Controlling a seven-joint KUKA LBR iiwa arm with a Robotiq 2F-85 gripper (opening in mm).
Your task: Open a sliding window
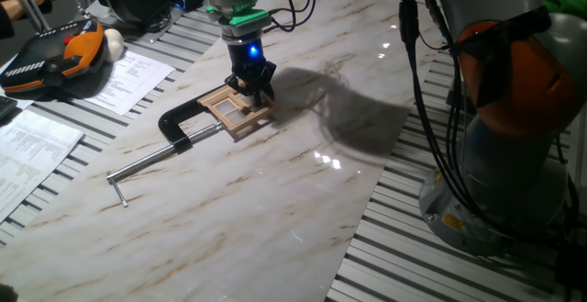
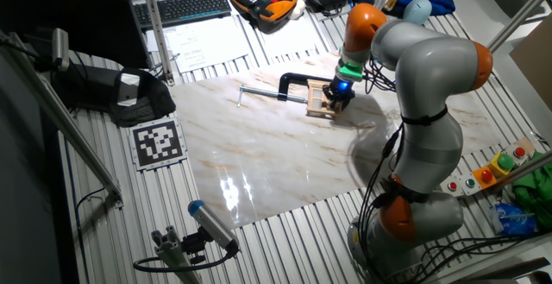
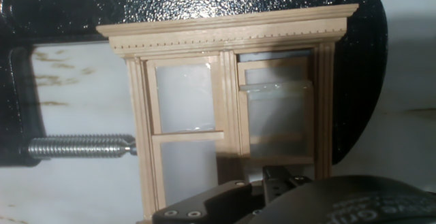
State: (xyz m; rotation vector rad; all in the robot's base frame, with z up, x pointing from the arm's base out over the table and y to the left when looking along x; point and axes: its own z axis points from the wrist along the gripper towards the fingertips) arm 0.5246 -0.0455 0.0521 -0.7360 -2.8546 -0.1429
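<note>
The sliding window [image 1: 235, 109] is a small tan wooden frame lying flat on the marble table, held in a black C-clamp [image 1: 183, 120]. It also shows in the other fixed view [image 2: 320, 102] and fills the hand view [image 3: 228, 108]. In the hand view its right sash [image 3: 279, 115] sits higher than the left panes [image 3: 185, 132]. My gripper [image 1: 254, 89] stands upright at the window's right edge, fingertips down on the frame. In the hand view the fingertips [image 3: 278, 178] look closed together against the bottom rail of the right sash. It grips nothing.
The clamp's steel rod [image 1: 151, 162] runs out to the front left across the marble slab [image 1: 275, 210]. Its screw tip [image 3: 82, 146] presses the window's left side. Papers [image 1: 128, 77] and an orange teach pendant [image 1: 55, 54] lie at the far left. My arm's base [image 1: 514, 146] stands at right.
</note>
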